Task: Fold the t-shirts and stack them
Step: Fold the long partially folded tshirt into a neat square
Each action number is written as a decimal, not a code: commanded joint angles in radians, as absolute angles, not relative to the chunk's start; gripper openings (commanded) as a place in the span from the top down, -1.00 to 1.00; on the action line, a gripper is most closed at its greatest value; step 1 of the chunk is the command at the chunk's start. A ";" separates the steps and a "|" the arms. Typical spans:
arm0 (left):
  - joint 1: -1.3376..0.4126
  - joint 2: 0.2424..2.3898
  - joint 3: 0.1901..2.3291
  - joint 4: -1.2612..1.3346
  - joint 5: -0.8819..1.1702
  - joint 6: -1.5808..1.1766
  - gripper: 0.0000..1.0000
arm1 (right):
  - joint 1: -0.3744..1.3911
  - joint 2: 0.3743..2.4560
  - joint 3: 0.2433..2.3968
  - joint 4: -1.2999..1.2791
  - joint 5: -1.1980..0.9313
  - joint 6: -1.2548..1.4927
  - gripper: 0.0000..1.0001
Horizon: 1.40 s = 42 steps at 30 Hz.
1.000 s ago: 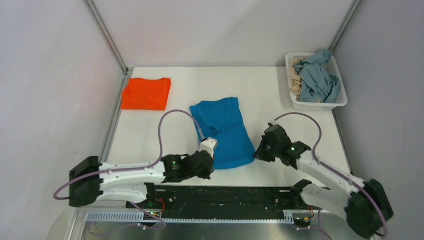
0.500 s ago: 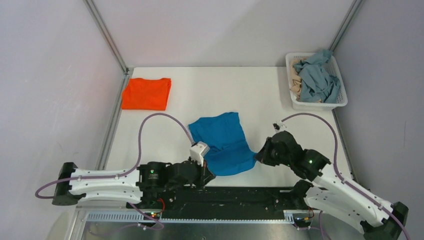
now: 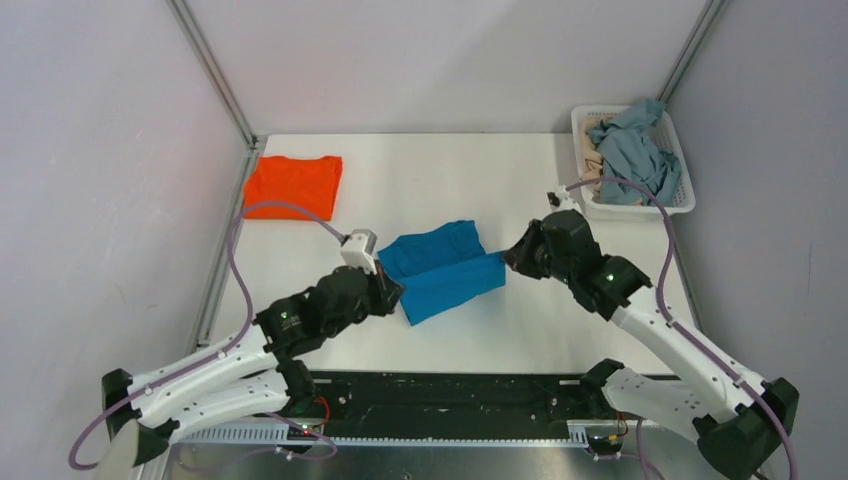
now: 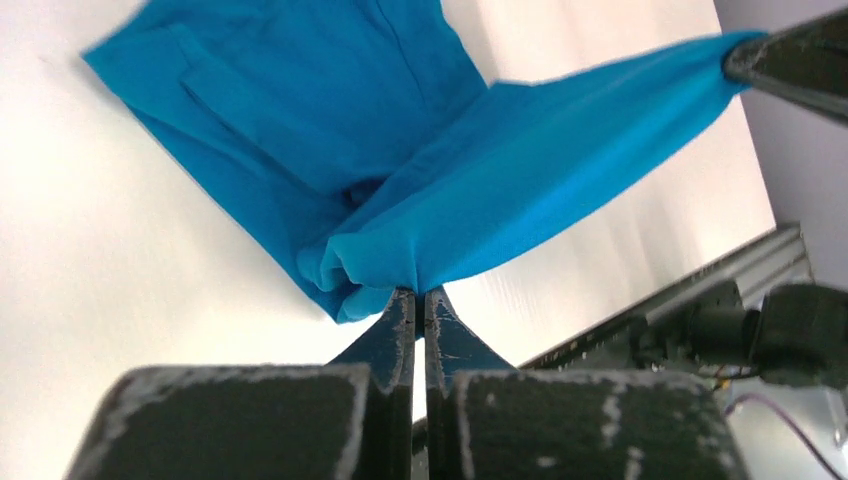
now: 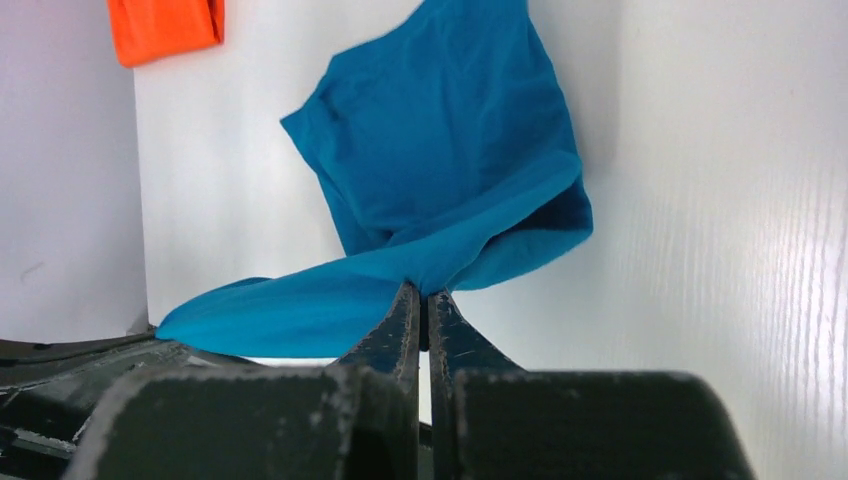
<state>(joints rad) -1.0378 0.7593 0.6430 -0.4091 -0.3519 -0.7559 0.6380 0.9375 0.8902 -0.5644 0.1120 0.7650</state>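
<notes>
A blue t-shirt (image 3: 445, 272) lies mid-table with its near edge lifted and stretched between my two grippers. My left gripper (image 3: 393, 292) is shut on the left corner of that edge (image 4: 405, 262). My right gripper (image 3: 507, 258) is shut on the right corner (image 5: 440, 262). The rest of the shirt (image 5: 440, 130) rests on the white table (image 3: 440, 175). A folded orange t-shirt (image 3: 294, 186) lies at the table's far left and also shows in the right wrist view (image 5: 165, 27).
A white basket (image 3: 590, 204) at the far right holds crumpled grey-blue (image 3: 632, 155) and beige clothes. Metal frame posts stand at the back corners. A black rail (image 3: 450, 395) runs along the near edge between the arm bases.
Both grippers have lifted the shirt's near edge and carried it away from the near table edge toward the back, folding the shirt over itself. The left arm has swung up and back.
</notes>
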 commanded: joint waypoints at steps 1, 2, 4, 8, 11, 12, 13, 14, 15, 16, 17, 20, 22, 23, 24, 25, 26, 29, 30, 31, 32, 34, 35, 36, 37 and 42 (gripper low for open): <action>-0.917 0.791 0.716 -0.406 -0.327 -0.674 1.00 | 0.577 1.014 0.988 -0.463 0.084 0.685 1.00; -0.885 0.798 0.727 -0.406 -0.321 -0.665 1.00 | 0.560 1.036 1.012 -0.452 0.074 0.676 1.00; -0.842 0.818 0.739 -0.406 -0.298 -0.655 1.00 | 0.537 1.084 1.051 -0.443 0.042 0.645 1.00; -0.764 0.865 0.746 -0.406 -0.261 -0.647 1.00 | 0.498 1.184 1.093 -0.399 -0.035 0.623 1.00; -0.705 0.915 0.757 -0.406 -0.241 -0.645 1.00 | 0.471 1.267 1.114 -0.352 -0.077 0.625 1.00; -0.679 0.923 0.766 -0.406 -0.237 -0.644 1.00 | 0.461 1.284 1.126 -0.345 -0.087 0.626 1.00; -0.669 0.943 0.774 -0.406 -0.238 -0.642 1.00 | 0.458 1.318 1.142 -0.335 -0.089 0.626 1.00; -0.650 0.954 0.779 -0.406 -0.238 -0.641 1.00 | 0.451 1.333 1.151 -0.331 -0.091 0.624 1.00; -0.631 0.979 0.786 -0.406 -0.236 -0.640 1.00 | 0.445 1.365 1.169 -0.325 -0.093 0.623 1.00; -0.622 1.008 0.791 -0.405 -0.233 -0.640 1.00 | 0.440 1.380 1.178 -0.321 -0.101 0.620 1.00; -0.603 1.023 0.799 -0.406 -0.230 -0.640 1.00 | 0.433 1.412 1.193 -0.313 -0.106 0.619 1.00; -0.567 1.107 0.824 -0.406 -0.223 -0.638 1.00 | 0.420 1.494 1.227 -0.293 -0.117 0.616 1.00; -0.545 1.167 0.850 -0.406 -0.233 -0.626 1.00 | 0.412 1.546 1.256 -0.277 -0.128 0.615 1.00; -0.531 1.187 0.872 -0.406 -0.239 -0.623 1.00 | 0.406 1.566 1.278 -0.274 -0.135 0.614 1.00; -0.524 1.229 0.885 -0.406 -0.241 -0.616 1.00 | 0.401 1.605 1.307 -0.269 -0.137 0.614 1.00; -0.509 1.251 0.909 -0.406 -0.243 -0.613 1.00 | 0.400 1.626 1.324 -0.270 -0.143 0.612 1.00; -0.502 1.295 0.930 -0.406 -0.243 -0.609 1.00 | 0.397 1.669 1.356 -0.272 -0.146 0.610 1.00; -0.469 1.402 0.975 -0.409 -0.241 -0.596 1.00 | 0.393 1.769 1.413 -0.282 -0.143 0.606 1.00; -0.459 1.420 0.998 -0.410 -0.241 -0.591 1.00 | 0.393 1.786 1.435 -0.281 -0.138 0.605 1.00; -0.453 1.456 1.007 -0.411 -0.242 -0.587 1.00 | 0.392 1.819 1.446 -0.280 -0.130 0.605 1.00; -0.444 1.476 1.026 -0.413 -0.236 -0.583 1.00 | 0.391 1.834 1.474 -0.281 -0.127 0.604 1.00; -0.431 1.525 1.049 -0.415 -0.221 -0.573 1.00 | 0.390 1.881 1.503 -0.292 -0.118 0.602 1.00; -0.427 1.556 1.055 -0.415 -0.218 -0.568 1.00 | 0.389 1.908 1.520 -0.298 -0.116 0.602 1.00; -0.421 1.570 1.068 -0.416 -0.212 -0.566 1.00 | 0.389 1.921 1.528 -0.301 -0.108 0.605 1.00; -0.418 1.596 1.073 -0.418 -0.212 -0.564 1.00 | 0.387 1.942 1.540 -0.302 -0.106 0.607 1.00; -0.410 1.654 1.135 -0.437 -0.205 -0.550 0.63 | 0.385 1.990 1.580 -0.314 -0.099 0.612 0.61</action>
<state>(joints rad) -0.4316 1.6302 1.0702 -0.3882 -0.1795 -0.5938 0.4110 1.9720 1.5093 -0.3214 -0.1638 0.6266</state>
